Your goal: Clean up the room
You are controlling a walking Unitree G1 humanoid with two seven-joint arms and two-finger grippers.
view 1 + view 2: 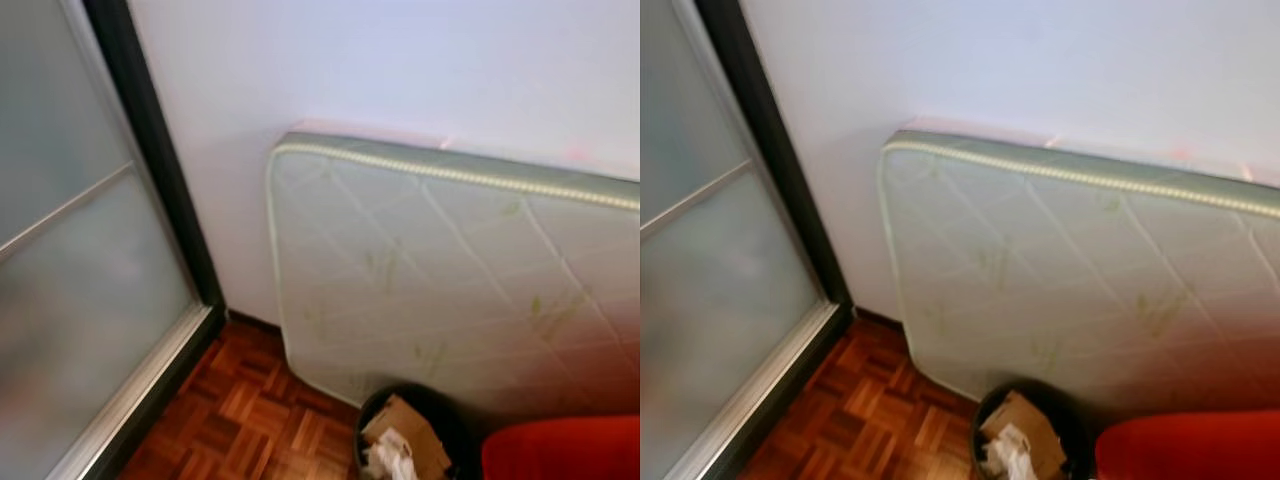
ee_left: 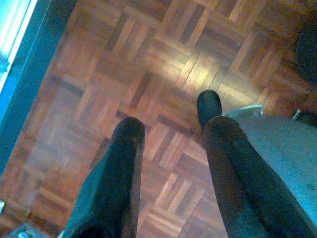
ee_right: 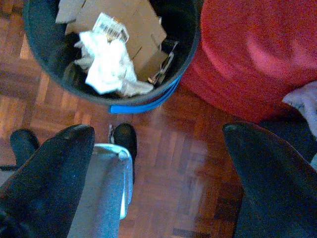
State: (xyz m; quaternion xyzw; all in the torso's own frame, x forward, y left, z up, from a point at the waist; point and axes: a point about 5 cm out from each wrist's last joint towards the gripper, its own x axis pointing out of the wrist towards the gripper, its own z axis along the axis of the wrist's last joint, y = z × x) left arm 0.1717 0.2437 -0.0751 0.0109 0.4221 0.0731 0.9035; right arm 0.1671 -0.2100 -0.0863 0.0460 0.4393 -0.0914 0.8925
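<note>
red cushion | full black bin beside | mattress against wall

Pale green quilted mattress stands on edge against white wall. Frosted sliding door, black frame, to its left. Parquet floor. Red cushion at lower right, partly cropped.

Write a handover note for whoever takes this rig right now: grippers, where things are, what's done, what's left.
Left gripper: open, empty, hanging over bare parquet floor.
Right gripper: open, empty, hanging just short of the round black waste bin.
The bin holds brown cardboard and crumpled white paper; it stands beside a red cushion, before the pale quilted mattress leaning on the wall.
Done: trash sits in the bin.
Left: cannot tell; no loose litter visible here.
</note>
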